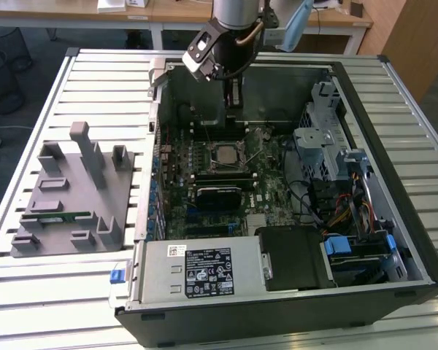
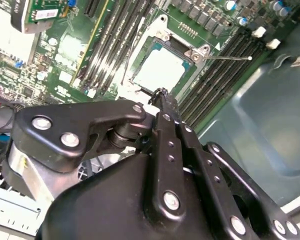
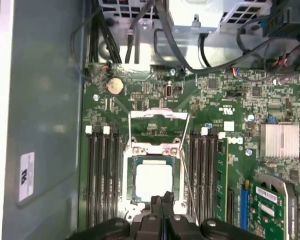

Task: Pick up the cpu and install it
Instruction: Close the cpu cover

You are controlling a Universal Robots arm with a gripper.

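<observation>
Hovering over the board (image 3: pixel 140 97), the gripper (image 3: pixel 162 200) is seen with jaws together, nothing held. Just beyond, the cpu (image 3: pixel 153 181) lies seated in its socket (image 3: pixel 140 149), the load frame (image 3: pixel 157 114) raised behind; 1 step, latching, is judged outstanding, demanding steady pressure.

- Small flat square cpu (image 3: pixel 153 181), with a pale silvery-grey metal top.
- Lies flat, top side up, seated in the socket (image 3: pixel 131 172) on the green motherboard (image 3: pixel 210 100).
- Sits between two groups of black memory slots (image 3: pixel 102 175), inside the open computer case (image 1: pixel 416 240).
- Top uncovered.
</observation>
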